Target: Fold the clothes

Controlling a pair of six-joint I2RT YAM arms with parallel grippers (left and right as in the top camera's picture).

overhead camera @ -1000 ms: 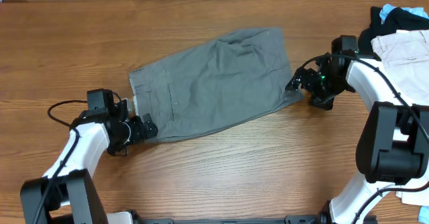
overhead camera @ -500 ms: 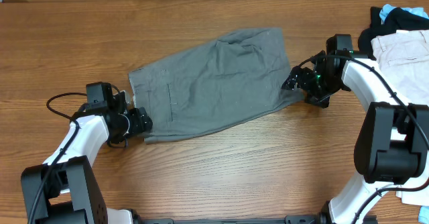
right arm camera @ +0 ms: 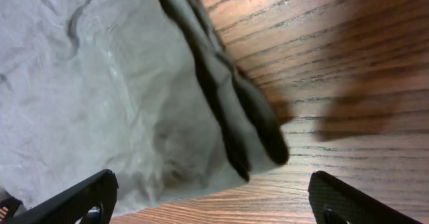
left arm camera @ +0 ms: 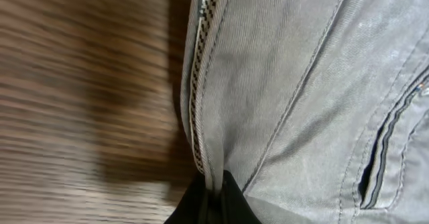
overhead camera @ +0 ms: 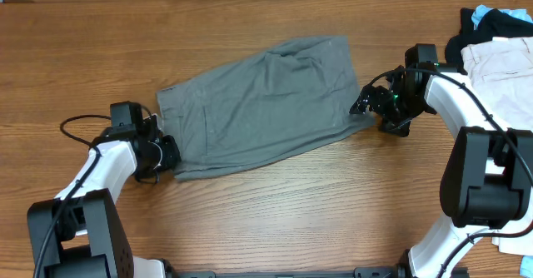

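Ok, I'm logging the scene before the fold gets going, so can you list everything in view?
grey shorts: one, grey, spread flat mid-table, waistband end toward the left arm
clothes pile: one heap, black, blue and cream pieces, top right of the overhead view
table: one, brown wood, under everything
left gripper: one, black, pinched shut on the waistband edge
right gripper: one, black, fingers wide apart, at the leg-hem corner

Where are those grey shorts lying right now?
In the overhead view the grey shorts lie spread mid-table, waistband end at the left gripper and leg hem by the right gripper, with a pile of clothes off at the far right corner.
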